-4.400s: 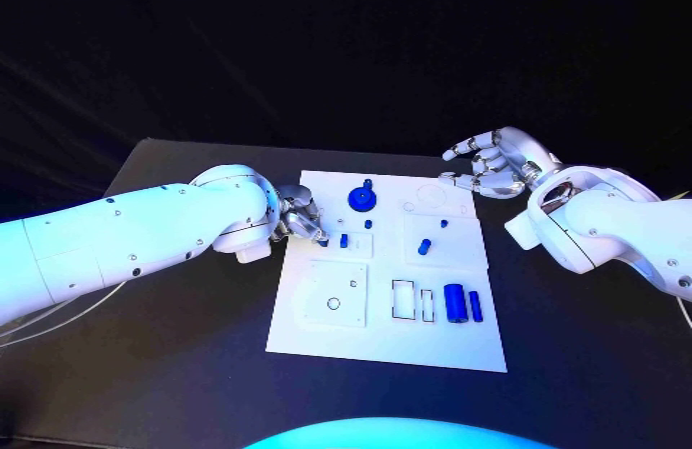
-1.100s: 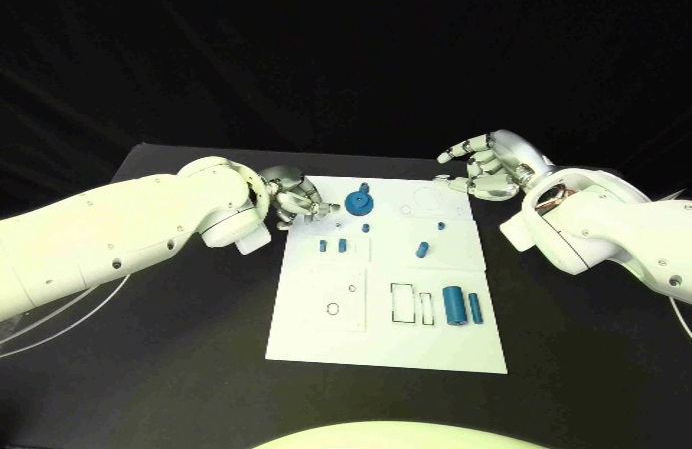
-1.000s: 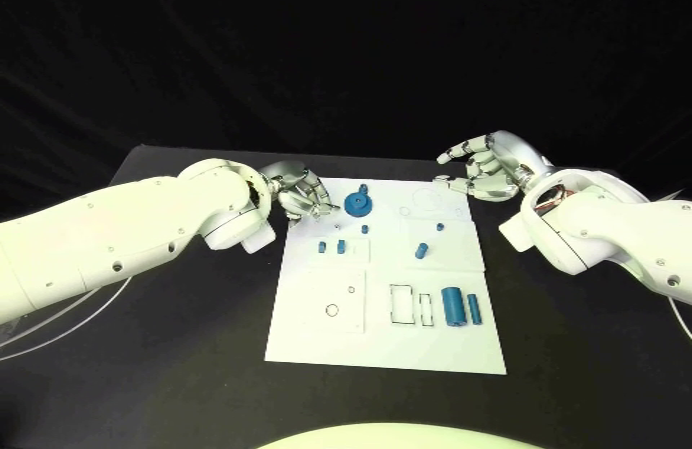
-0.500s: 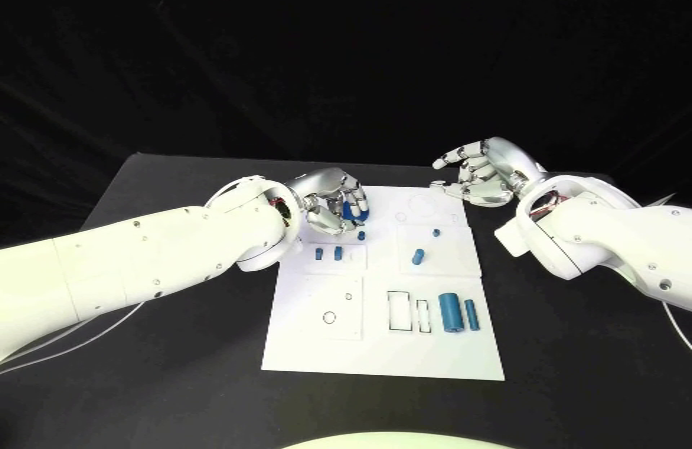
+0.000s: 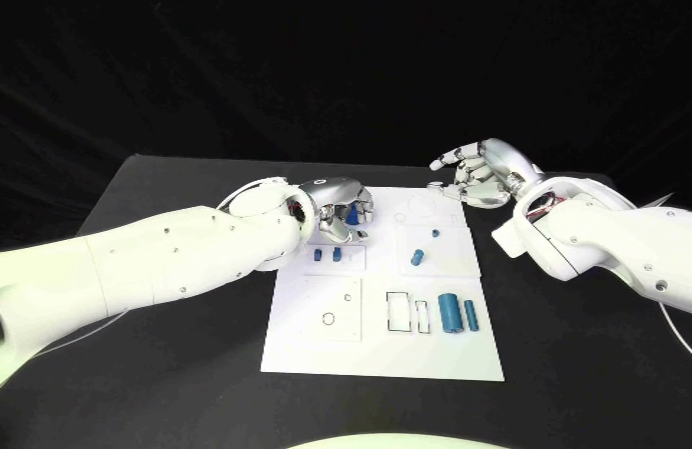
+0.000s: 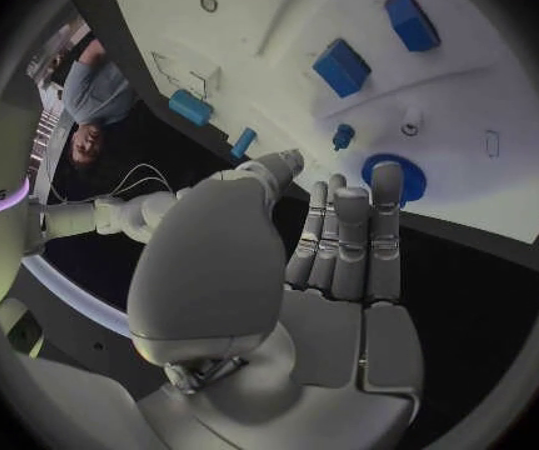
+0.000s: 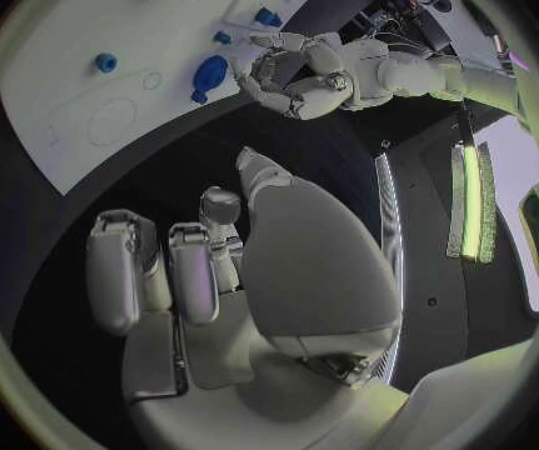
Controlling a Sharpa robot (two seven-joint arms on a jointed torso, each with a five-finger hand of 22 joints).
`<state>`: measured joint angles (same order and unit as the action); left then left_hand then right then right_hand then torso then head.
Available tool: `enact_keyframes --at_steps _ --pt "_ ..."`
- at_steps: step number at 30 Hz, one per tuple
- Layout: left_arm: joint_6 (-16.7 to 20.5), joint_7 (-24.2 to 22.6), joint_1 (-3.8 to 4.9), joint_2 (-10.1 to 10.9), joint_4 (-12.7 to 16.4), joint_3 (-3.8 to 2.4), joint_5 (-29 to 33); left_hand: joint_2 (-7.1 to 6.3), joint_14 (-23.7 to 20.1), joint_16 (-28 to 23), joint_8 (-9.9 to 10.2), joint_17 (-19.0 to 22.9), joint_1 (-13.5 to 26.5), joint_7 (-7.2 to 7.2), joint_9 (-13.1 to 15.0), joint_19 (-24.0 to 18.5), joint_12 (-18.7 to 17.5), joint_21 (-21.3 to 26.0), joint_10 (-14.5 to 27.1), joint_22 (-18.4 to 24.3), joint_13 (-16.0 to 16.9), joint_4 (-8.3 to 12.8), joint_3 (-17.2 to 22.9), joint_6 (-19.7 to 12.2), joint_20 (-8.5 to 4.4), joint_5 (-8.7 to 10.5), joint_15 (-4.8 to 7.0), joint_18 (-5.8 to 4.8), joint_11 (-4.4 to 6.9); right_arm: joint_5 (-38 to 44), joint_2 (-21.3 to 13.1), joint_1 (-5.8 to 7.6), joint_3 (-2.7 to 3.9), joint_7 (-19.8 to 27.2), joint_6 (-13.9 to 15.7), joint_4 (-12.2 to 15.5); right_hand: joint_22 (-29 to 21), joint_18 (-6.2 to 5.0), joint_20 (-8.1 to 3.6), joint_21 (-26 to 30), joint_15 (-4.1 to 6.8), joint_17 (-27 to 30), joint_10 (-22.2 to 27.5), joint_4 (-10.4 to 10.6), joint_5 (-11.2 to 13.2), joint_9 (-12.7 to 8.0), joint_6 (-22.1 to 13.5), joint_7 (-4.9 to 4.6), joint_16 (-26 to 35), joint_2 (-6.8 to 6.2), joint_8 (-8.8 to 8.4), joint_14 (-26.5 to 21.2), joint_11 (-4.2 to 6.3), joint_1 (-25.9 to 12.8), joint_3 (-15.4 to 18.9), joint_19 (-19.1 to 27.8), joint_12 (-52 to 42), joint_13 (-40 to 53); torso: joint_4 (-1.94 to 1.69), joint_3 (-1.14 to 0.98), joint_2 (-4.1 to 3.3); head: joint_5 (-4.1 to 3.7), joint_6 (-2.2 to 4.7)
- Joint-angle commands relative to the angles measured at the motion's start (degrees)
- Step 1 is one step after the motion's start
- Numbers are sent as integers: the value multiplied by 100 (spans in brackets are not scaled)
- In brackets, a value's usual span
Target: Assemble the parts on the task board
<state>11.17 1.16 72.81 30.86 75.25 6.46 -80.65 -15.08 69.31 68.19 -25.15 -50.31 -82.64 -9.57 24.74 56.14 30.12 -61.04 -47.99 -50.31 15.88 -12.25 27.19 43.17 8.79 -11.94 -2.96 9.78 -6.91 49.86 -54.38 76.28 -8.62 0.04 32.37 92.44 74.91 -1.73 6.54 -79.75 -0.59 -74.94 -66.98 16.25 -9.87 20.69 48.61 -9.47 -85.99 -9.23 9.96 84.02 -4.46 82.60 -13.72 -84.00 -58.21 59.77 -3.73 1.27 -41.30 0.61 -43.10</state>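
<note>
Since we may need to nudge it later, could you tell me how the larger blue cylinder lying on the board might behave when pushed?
The larger blue cylinder lies on its side on the flat task board, so it would probably roll. It looks rigid.

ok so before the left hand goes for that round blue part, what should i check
1. Left hand over the round blue part: ok.
2. Left hand holding nothing: ok.
3. Fingertips touching the round blue part: cannot tell.
4. Right hand empty, by the task board's far corner, away from the parts: ok.
5. Small blue parts near the left hand lie clear of it: ok.
</note>
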Motion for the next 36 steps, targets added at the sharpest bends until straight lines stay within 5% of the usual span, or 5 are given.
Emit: enact_keyframes --at_steps 1,36 --pt "-374 178 0 -73 -65 0 -397 -18 108 151 32 -109 -68 4 -41 140 -35 -158 -83 -182 -44 -15 -39 88 1 14 6 -94 5 24 7 -5 0 100 22 11 827 -80 -53 42 51 -725 68 -11 -36 -6 3 -7 40 -62 25 379 0 -22 -48 -102 95 -92 5 -5 -4 -9 -8" --pt "-744 433 -37 -380 -468 2 -519 98 355 637 117 -382 -308 34 -252 516 -43 -713 -456 -825 -228 124 285 430 -59 21 78 -195 88 27 -2 -5 1 99 44 58 819 -82 -57 57 54 -722 102 -5 -35 -8 -3 -4 46 -70 38 380 2 -38 -71 -101 188 -187 -10 3 1 -82 -90"
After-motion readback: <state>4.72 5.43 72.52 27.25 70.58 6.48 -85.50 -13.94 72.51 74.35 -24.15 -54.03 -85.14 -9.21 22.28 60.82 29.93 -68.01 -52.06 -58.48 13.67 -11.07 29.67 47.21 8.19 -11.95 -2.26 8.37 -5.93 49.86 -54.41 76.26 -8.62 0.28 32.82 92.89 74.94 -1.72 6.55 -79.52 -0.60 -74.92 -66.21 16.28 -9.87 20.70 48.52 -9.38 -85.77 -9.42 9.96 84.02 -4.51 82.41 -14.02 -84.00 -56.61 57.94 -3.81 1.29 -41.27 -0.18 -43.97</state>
